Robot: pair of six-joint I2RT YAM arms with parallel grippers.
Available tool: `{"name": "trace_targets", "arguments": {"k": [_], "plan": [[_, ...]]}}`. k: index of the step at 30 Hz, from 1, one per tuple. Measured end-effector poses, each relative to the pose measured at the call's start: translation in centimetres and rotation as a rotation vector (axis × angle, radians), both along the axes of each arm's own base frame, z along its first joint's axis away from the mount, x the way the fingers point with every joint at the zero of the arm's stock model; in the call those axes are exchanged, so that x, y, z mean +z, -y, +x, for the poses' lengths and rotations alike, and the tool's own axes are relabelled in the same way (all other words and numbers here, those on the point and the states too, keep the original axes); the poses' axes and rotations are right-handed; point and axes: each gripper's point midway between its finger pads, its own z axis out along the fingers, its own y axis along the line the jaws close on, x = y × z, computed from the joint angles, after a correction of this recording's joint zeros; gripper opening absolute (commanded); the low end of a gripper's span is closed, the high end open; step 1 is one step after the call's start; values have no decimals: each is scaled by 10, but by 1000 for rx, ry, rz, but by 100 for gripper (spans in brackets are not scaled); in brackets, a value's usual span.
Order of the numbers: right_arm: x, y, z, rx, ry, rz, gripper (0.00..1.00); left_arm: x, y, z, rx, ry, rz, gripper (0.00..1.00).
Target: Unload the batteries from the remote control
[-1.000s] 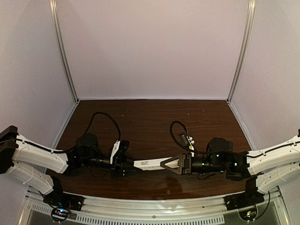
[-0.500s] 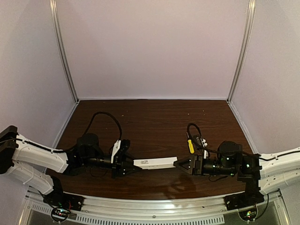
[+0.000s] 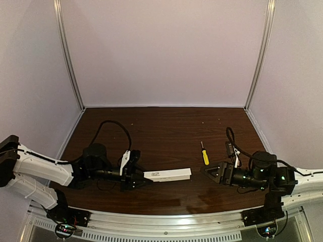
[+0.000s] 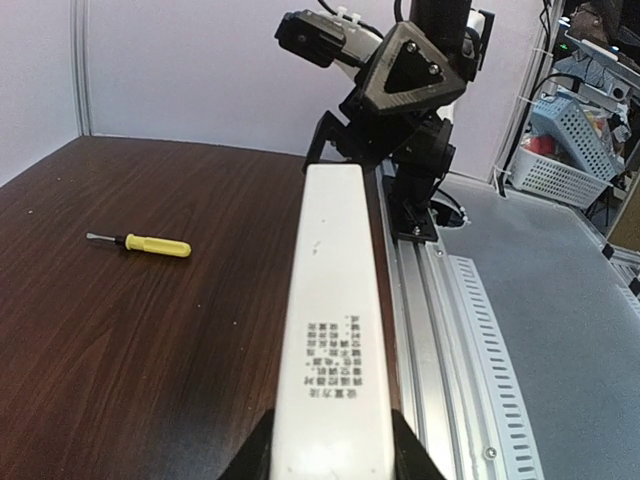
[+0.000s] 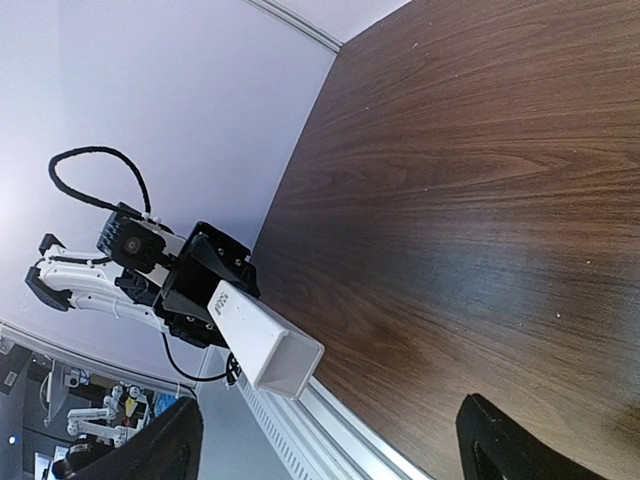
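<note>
My left gripper (image 3: 132, 174) is shut on one end of the remote control (image 3: 167, 175), a slim white bar with a small dark label that points right along the table's near edge. In the left wrist view the remote control (image 4: 335, 320) runs straight out from the left gripper (image 4: 330, 458), printed text facing up. My right gripper (image 3: 212, 172) stands open, a short gap to the right of the remote's free end. In the right wrist view the remote control (image 5: 262, 340) shows a hollow end, and the right gripper (image 5: 330, 455) has nothing between its fingers. The batteries are hidden.
A yellow-handled screwdriver (image 3: 204, 154) lies on the dark wooden table (image 3: 161, 131) behind the right gripper; the left wrist view shows the screwdriver (image 4: 150, 244) lying flat. A metal rail (image 3: 161, 222) runs along the near edge. Pale walls enclose the other sides.
The right gripper let go of the remote's right end, opened wide and drew back to the right, uncovering the screwdriver. The left gripper and the remote stayed put.
</note>
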Motion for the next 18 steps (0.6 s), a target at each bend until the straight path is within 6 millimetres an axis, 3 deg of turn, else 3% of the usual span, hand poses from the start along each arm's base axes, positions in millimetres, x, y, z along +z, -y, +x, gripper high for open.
{"name": "trace_targets", "arguments": {"k": [7,11,18], "plan": [[-9,4,4,-31,-2,-29,90,-8,1,8,36,-2,32,0],[-23,4,8,-48,-14,-79,98,-17,3,16,75,-6,67,0],[-24,8,16,-99,-1,-88,100,-23,9,41,184,-12,125,0]]}}
